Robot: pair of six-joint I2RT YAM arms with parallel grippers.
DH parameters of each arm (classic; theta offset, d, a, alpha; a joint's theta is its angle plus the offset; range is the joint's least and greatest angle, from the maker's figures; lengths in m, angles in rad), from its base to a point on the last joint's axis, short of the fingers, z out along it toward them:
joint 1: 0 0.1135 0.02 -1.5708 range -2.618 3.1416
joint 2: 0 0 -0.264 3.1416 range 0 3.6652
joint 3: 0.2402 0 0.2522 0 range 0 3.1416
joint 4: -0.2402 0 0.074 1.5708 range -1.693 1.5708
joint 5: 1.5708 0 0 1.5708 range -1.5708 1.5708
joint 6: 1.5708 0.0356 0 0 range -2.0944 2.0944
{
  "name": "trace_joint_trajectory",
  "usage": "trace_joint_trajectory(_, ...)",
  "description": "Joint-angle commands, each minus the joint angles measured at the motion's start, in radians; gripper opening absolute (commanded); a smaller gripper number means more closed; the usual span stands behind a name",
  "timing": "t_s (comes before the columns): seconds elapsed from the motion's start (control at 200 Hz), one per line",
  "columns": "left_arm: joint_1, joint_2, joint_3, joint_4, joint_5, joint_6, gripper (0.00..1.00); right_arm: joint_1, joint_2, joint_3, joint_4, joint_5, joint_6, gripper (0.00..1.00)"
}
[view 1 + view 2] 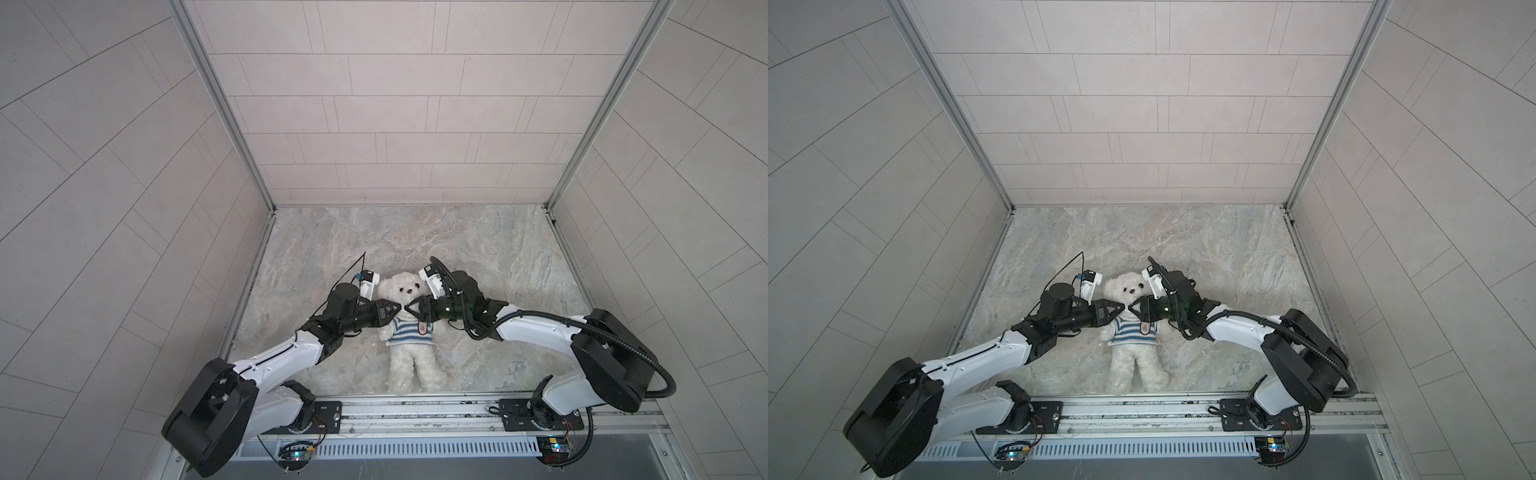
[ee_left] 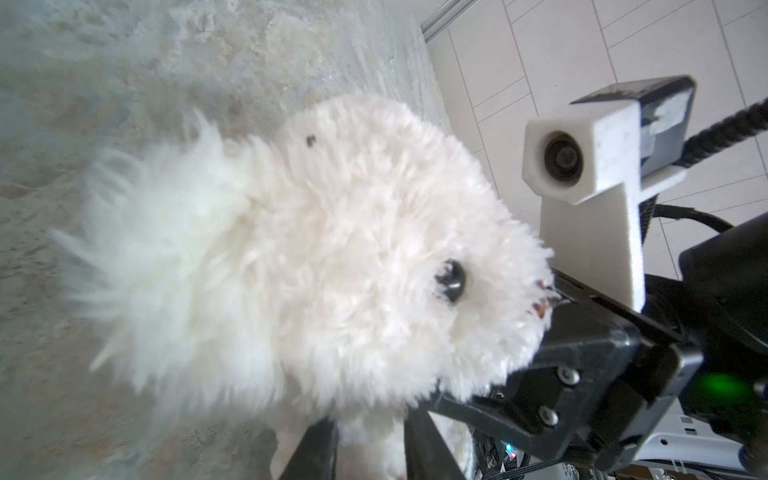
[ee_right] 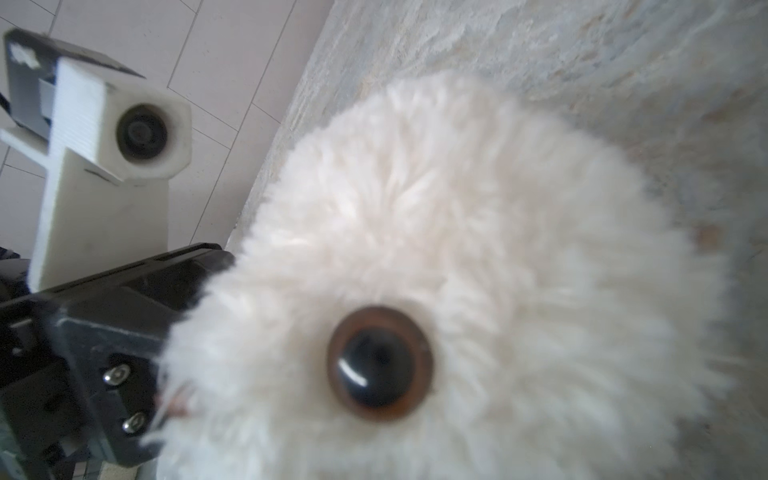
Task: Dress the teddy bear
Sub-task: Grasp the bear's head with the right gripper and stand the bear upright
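**Shirt on torso; both grippers at the collar**

Bear [image 1: 404, 287] lay on its back near the front middle of the table [image 1: 478, 257], head toward the far wall, legs toward the arm bases. The shirt [image 1: 411, 334] covered chest and belly, with the hem above the legs and the badge [image 1: 422, 328] on the front, off-centre toward the right gripper. From above I could not tell whether the arms were through the sleeves.

The left gripper [image 1: 395, 309] and right gripper [image 1: 411, 309] met tip to tip at the neck, just under the chin. In both top views the fingers looked drawn nearly together. The left wrist view showed fur between two dark fingers [image 2: 320, 449]. Whether either gripper was clenched on cloth, on fur or on nothing, I could not tell.

Judgement: the step was seating the neckline.
- Pinch the knit edge only, not the pile beneath.
- Pull both sides evenly toward the shoulders, low over the table.
- Keep the tips from colliding.

Materials:
- Fur long, white and fluffy, and likely to hide the collar edge.
- Eye [image 3: 380, 363] a glossy brown-rimmed bead.
- Shirt a soft blue-and-white striped knit that would probably stretch and bunch.
- Table a hard, mottled grey stone pattern.
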Motion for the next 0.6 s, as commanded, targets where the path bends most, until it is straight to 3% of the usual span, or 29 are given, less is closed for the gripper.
trace_joint_trajectory(0.0,-0.007,-0.064,0.018,0.010,0.006,0.026,0.31,0.014,-0.097,-0.041,0.068,0.053,-0.029,0.33)
trace_joint_trajectory(0.155,-0.008,-0.224,0.031,-0.068,-0.023,0.053,0.37,0.044,-0.288,-0.090,0.033,0.185,-0.150,0.23)
trace_joint_trajectory(0.4,-0.039,-0.479,0.218,-0.457,-0.113,0.170,0.39,0.106,-0.569,0.016,-0.127,0.470,-0.357,0.13)
trace_joint_trajectory(0.471,-0.045,-0.510,0.245,-0.474,-0.112,0.140,0.41,0.115,-0.599,0.060,-0.160,0.549,-0.372,0.07)
trace_joint_trajectory(0.591,-0.083,-0.549,0.237,-0.430,-0.125,0.078,0.54,0.132,-0.607,0.128,-0.180,0.630,-0.387,0.00)
